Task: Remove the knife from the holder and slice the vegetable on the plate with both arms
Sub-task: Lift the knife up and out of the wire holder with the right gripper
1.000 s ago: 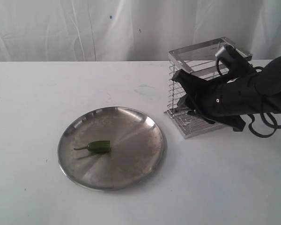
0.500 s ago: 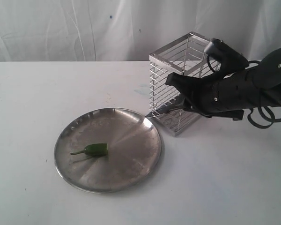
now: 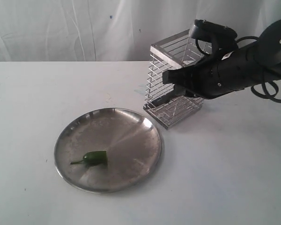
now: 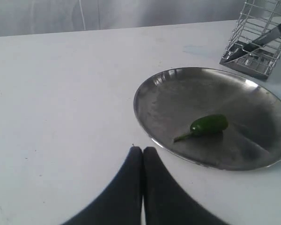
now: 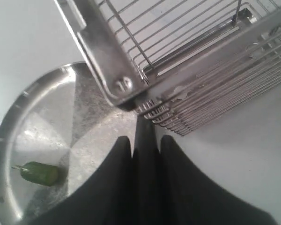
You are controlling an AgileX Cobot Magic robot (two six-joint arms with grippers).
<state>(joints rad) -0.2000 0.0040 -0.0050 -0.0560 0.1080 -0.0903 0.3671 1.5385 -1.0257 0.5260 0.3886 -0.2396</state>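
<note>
Left gripper (image 4: 142, 151): fingers pressed together, holding nothing, well above the white table (image 3: 225, 183), near the plate's rim but apart from it. It shows only in its own wrist view.

Steel plate (image 3: 131, 140): flat on the table. The green chili (image 3: 94, 158) lies on it toward the near left part. Its long axis runs roughly left to right in the exterior view, thin stem pointing left and body to the right. Nothing touches it.

Wire holder (image 3: 165, 70): just beyond the plate's far right rim, tilted rather than upright, with its top rim leaning away to the right. Cannot tell whether its base sits fully on the table.

Black knife (image 4: 264, 40): inside the holder and slanted across it, tip low near the base, handle end rising out toward the right arm (image 3: 229, 70).

Right gripper (image 5: 144, 139): jaws clamped on the knife's handle, one finger (image 5: 122, 159) on each side, close against the holder's rim corner.

Table surface is plain white with a few faint marks. A white draped cloth (image 3: 61, 28) closes off the back.
</note>
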